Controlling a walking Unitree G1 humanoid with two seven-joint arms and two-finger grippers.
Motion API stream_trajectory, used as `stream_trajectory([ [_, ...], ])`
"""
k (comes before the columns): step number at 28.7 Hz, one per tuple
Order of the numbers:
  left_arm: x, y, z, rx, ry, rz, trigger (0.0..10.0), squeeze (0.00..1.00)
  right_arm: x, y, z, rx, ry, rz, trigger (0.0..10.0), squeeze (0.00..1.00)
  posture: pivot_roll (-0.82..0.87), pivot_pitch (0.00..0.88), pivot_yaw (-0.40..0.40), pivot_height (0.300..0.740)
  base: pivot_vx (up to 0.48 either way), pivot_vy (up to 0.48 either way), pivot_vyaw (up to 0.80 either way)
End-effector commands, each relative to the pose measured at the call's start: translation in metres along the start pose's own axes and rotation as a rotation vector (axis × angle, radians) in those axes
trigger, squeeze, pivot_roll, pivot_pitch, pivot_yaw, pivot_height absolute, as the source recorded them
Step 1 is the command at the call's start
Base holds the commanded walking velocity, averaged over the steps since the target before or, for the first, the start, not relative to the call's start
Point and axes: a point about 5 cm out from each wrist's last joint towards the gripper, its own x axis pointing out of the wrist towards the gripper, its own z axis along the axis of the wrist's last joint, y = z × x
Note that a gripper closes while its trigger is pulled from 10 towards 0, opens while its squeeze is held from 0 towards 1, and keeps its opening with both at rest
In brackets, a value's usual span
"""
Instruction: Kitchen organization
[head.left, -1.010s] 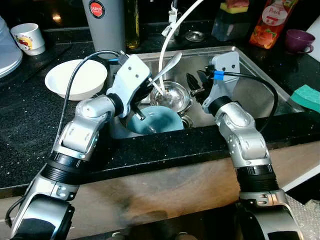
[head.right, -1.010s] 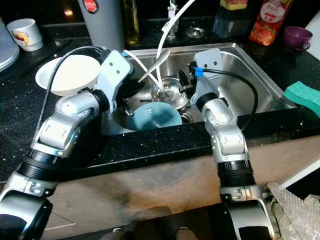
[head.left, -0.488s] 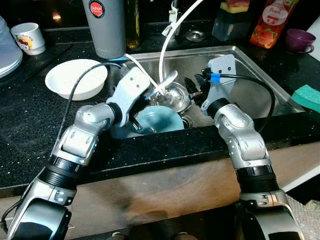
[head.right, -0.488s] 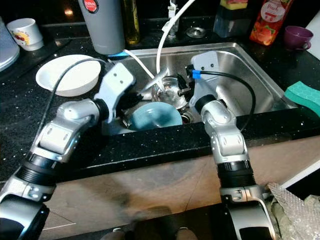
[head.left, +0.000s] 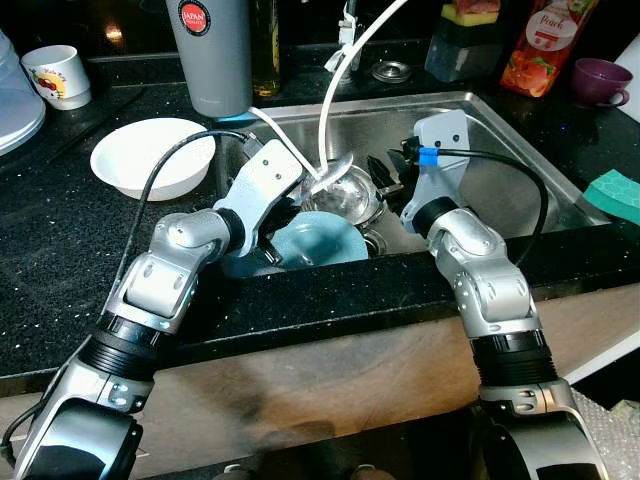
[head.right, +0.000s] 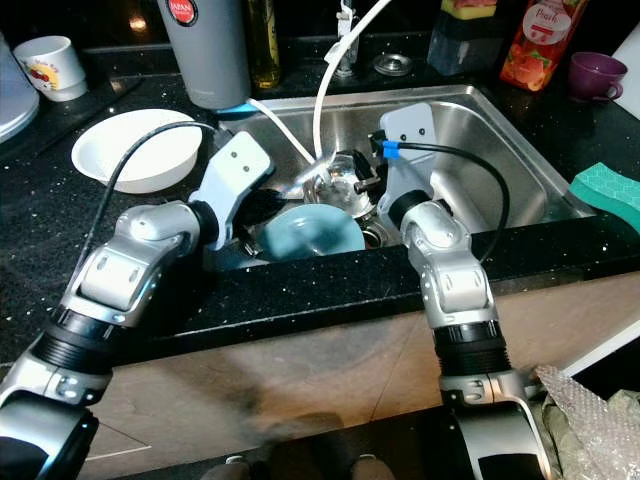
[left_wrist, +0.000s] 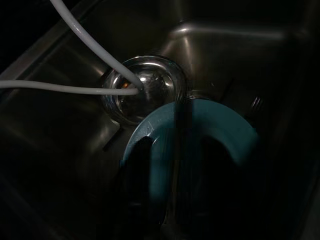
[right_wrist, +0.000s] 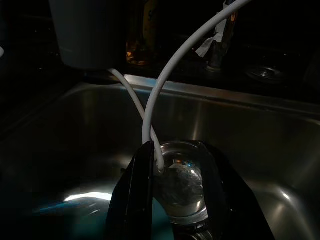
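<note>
Steel sink: my left gripper fingers spread over the blue bowl; right gripper released beside it; dishes remain.

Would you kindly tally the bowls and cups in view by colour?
White ceramic bowl: 1
Teal round bowl in the sink: 1
Shiny steel bowl in the sink: 1
White printed cup: 1
Purple cup: 1
Total: 5

sink is brushed stainless, kinda dull sheen. the metal bowl in it is polished, mirror shiny. teal bowl looks like smooth matt plastic. countertop is glossy black stone with speckles, white bowl glazed ceramic, hose smooth white plastic.
</note>
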Motion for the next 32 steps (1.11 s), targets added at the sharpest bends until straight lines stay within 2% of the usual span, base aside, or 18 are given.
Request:
stream_trajectory([
  [1,-0.001,-0.003,-0.004,0.016,0.024,-0.005,10.0,1.00,-0.002,0.000,-0.003,-0.005,0.017,0.004,10.0,0.00,0.02,0.098,-0.012,0.740,0.000,0.000,0.00],
  [2,-0.001,-0.002,-0.005,0.021,0.028,0.002,10.0,0.16,-0.001,0.000,-0.003,-0.004,0.016,0.008,10.0,0.00,0.02,0.098,-0.012,0.740,0.000,0.000,0.00],
  [3,-0.001,-0.001,-0.005,0.023,0.031,0.009,10.0,0.00,-0.001,0.001,-0.003,0.000,0.015,0.014,10.0,0.00,0.02,0.098,-0.012,0.740,0.000,0.000,0.00],
  [10,-0.002,0.005,-0.005,0.014,0.040,0.047,10.0,0.00,-0.002,0.003,-0.003,0.007,0.015,0.034,10.0,0.00,0.02,0.098,-0.012,0.740,0.000,0.000,0.00],
  [11,-0.005,0.016,-0.002,0.026,0.035,0.122,10.0,0.00,-0.001,0.004,-0.003,0.009,0.014,0.036,10.0,0.00,0.02,0.099,-0.014,0.740,0.000,0.000,0.00],
  [14,-0.010,0.035,0.009,0.061,-0.007,0.250,10.0,0.00,-0.001,0.003,-0.002,0.010,0.013,0.036,10.0,0.00,0.02,0.102,-0.016,0.740,0.000,0.000,0.00],
  [15,-0.010,0.035,0.009,0.061,-0.007,0.250,10.0,0.00,-0.001,0.003,-0.002,0.010,0.013,0.036,10.0,0.00,0.02,0.102,-0.016,0.740,0.000,0.000,0.00],
  [17,-0.015,0.047,0.017,0.071,-0.039,0.328,10.0,0.00,-0.001,0.004,-0.002,0.010,0.013,0.037,10.0,0.00,0.02,0.102,-0.016,0.740,0.000,0.000,0.00],
  [18,-0.020,0.056,0.022,0.072,-0.051,0.377,10.0,0.23,0.000,0.004,-0.002,0.011,0.012,0.038,10.0,0.00,0.02,0.103,-0.018,0.740,0.000,0.000,0.00],
  [19,-0.027,0.067,0.026,0.074,-0.058,0.431,10.0,1.00,0.000,0.004,-0.002,0.011,0.012,0.041,10.0,0.00,0.02,0.103,-0.018,0.740,0.000,0.000,0.00],
  [23,-0.046,0.093,0.032,0.070,-0.038,0.586,10.0,1.00,0.001,0.005,-0.001,0.012,0.011,0.047,10.0,0.00,0.02,0.101,-0.021,0.740,0.000,0.000,0.00],
  [24,-0.052,0.101,0.031,0.035,-0.043,0.636,10.0,0.04,0.001,0.005,-0.001,0.012,0.011,0.048,10.0,0.00,0.03,0.102,-0.021,0.740,0.000,0.000,0.00],
  [25,-0.057,0.108,0.029,-0.001,-0.043,0.685,10.0,0.00,0.001,0.006,-0.001,0.012,0.011,0.050,10.0,0.00,0.03,0.102,-0.021,0.740,0.000,0.000,0.00],
  [26,-0.057,0.108,0.029,-0.001,-0.043,0.685,10.0,0.00,0.001,0.006,-0.001,0.012,0.011,0.050,10.0,0.00,0.03,0.102,-0.021,0.740,0.000,0.000,0.00],
  [27,-0.063,0.114,0.026,-0.031,-0.034,0.733,10.0,0.00,0.001,0.006,-0.001,0.012,0.011,0.051,10.0,0.00,0.03,0.101,-0.023,0.740,0.000,0.000,0.00],
  [30,-0.082,0.135,0.013,-0.084,0.038,0.879,10.0,0.00,0.001,0.007,-0.001,0.010,0.010,0.056,10.0,0.00,0.02,0.100,-0.023,0.740,0.000,0.000,0.00],
  [32,-0.091,0.143,0.004,-0.134,0.080,0.926,10.0,0.00,0.001,0.007,-0.001,0.010,0.010,0.058,10.0,0.00,0.02,0.098,-0.024,0.740,0.000,0.000,0.00],
])
